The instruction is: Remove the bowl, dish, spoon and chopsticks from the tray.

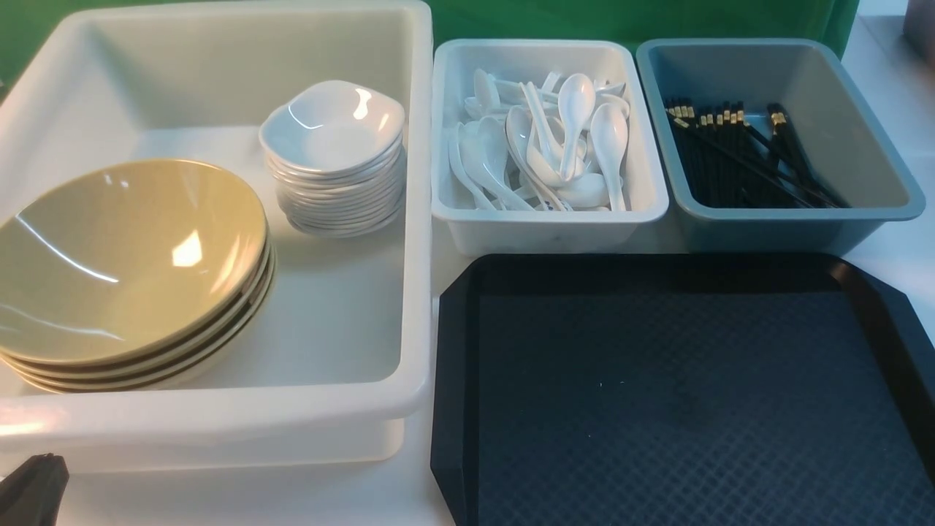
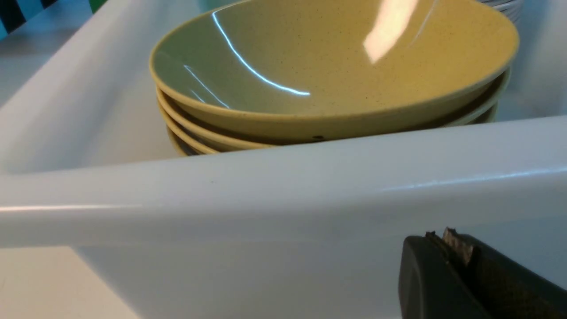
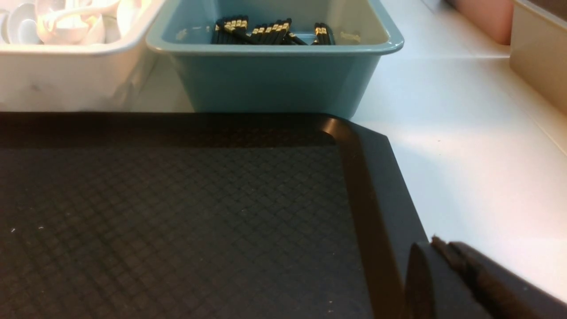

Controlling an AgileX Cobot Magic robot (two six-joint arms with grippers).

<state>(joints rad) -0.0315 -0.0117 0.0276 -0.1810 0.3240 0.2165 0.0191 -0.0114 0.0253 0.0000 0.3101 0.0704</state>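
Tray bare, tableware sorted into tubs

Tray (image 1: 679, 409) sits front-right on the white table (image 3: 465, 146), black w/ diamond texture and cut-off corners; nothing lies on it in the front view or right wrist view.

Bowl (image 1: 124, 256) is top of a stack of olive-yellow bowls in the big white tub (image 1: 219, 409) to the left of the tray, at the tub's near-left part. It sits level, glossy, w/ light streaks across the inside. Dish (image 1: 332, 124) tops a stack of small white dishes in the same tub, further back and to the right of the bowls; the 2 stacks stand apart.

Spoons (image 1: 555, 146) are heaped loose in the small white bin (image 1: 548, 219) behind the tray's left half; can't tell which one is the task's spoon. Chopsticks (image 1: 738, 153) lie bundled in the grey-blue bin (image 1: 796, 219) just right of the spoon bin, gold bands toward the far end; again can't single out one pair.

Left gripper (image 2: 447, 248) is low, outside the tub's near wall, just in front of the bowl stack; jaws pressed together, holding nothing. Only its dark tip shows in the front view's lower-left corner.

Right gripper (image 3: 443, 257) hangs over the tray's right rim, toward the tray's near end; jaws closed, nothing between them. Not visible in the front view.
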